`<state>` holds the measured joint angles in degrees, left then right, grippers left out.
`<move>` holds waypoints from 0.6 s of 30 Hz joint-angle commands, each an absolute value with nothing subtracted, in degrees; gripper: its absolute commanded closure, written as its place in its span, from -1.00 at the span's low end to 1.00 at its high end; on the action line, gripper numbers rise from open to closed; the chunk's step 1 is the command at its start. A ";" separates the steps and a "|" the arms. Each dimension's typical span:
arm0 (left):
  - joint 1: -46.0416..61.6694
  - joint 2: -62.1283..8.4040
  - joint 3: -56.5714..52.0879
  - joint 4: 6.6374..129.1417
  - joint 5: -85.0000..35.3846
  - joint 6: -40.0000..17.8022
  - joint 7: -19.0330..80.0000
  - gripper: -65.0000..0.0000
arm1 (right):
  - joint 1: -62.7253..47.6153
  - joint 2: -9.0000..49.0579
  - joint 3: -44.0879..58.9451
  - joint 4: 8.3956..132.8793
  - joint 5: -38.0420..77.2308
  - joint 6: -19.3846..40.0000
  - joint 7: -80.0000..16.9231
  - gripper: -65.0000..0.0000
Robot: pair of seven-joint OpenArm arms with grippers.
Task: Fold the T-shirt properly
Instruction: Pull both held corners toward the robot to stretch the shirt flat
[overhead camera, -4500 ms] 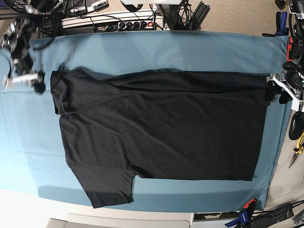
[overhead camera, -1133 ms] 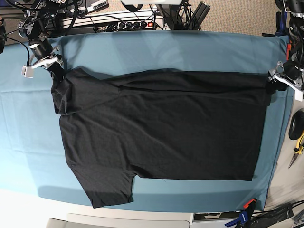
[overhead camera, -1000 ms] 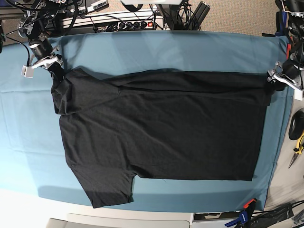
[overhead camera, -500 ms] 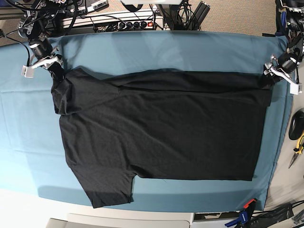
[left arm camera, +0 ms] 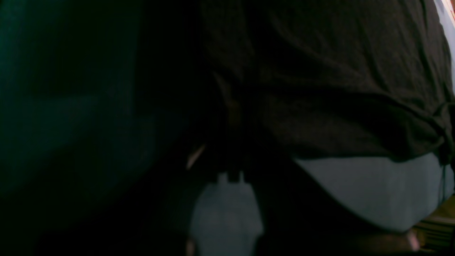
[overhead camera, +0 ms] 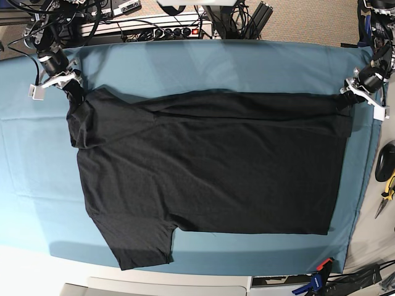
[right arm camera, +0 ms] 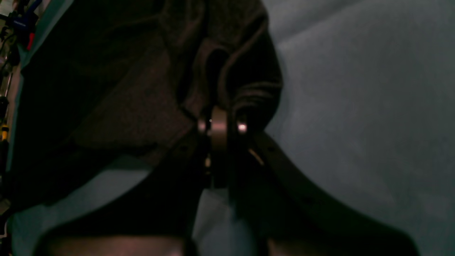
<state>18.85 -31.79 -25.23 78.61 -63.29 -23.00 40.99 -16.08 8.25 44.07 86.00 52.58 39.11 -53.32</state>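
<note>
The black T-shirt (overhead camera: 210, 166) lies spread on the teal table cloth (overhead camera: 216, 68), plain side up, collar end at the left and hem at the right, with its far edge folded inward. My right gripper (overhead camera: 75, 92) is at the shirt's far-left shoulder corner. In the right wrist view that gripper (right arm camera: 220, 124) is shut on bunched black fabric (right arm camera: 227, 71). My left gripper (overhead camera: 343, 102) sits at the far-right hem corner. The left wrist view is dark. There the gripper (left arm camera: 229, 117) pinches puckered fabric (left arm camera: 320, 89), and the hem still lies on the cloth (left arm camera: 373, 185).
A power strip and tangled cables (overhead camera: 154, 28) run behind the table's far edge. Pliers and other hand tools (overhead camera: 386, 185) lie beyond the right edge. A clamp (overhead camera: 320, 274) grips the cloth at the front right corner.
The left gripper has moved down and inward onto the hem corner and closed on it. The right gripper has shut on the shoulder corner, and the shirt has not shifted.
</note>
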 commanded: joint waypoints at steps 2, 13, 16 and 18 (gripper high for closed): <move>19.22 -32.73 -25.41 79.05 -62.67 -23.38 42.44 1.00 | -16.56 9.08 44.27 87.00 54.89 39.83 -52.95 1.00; 26.59 -32.73 -34.04 87.90 -62.67 -24.32 42.39 1.00 | -19.40 9.74 47.07 87.02 61.12 40.00 -56.07 1.00; 28.77 -32.73 -35.55 89.49 -62.70 -24.34 42.09 1.00 | -20.38 11.49 47.46 87.02 62.15 40.00 -56.69 1.00; 29.58 -32.69 -35.55 89.65 -62.70 -24.32 42.04 1.00 | -21.54 13.10 47.48 87.02 62.17 40.00 -56.84 1.00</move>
